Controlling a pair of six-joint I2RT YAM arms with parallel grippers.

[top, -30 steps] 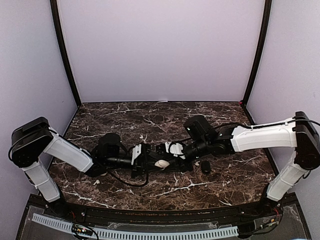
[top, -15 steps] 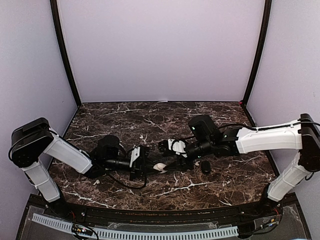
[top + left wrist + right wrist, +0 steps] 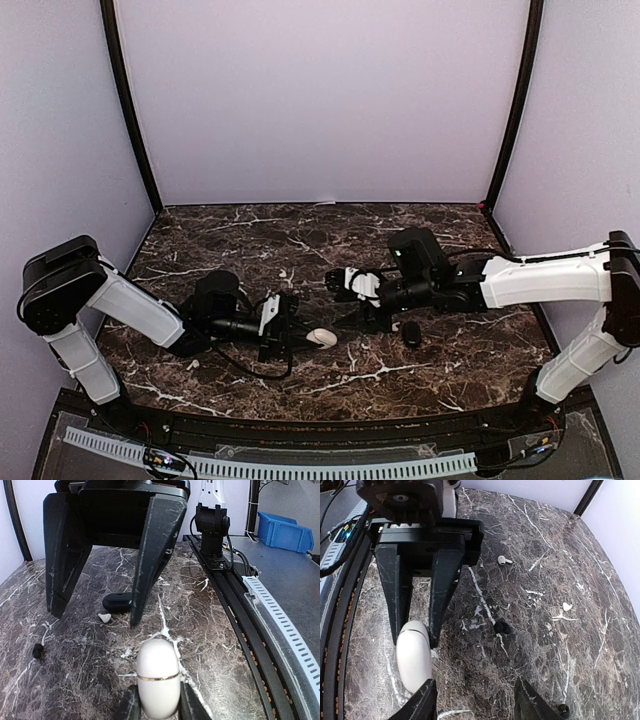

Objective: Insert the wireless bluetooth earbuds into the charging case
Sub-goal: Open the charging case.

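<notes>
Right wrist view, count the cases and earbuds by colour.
White case: 1
White earbuds: 2
Black earbuds: 2
Total: 5

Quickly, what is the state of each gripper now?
Left gripper: closed on the white charging case.
Right gripper: open, holding nothing.
</notes>
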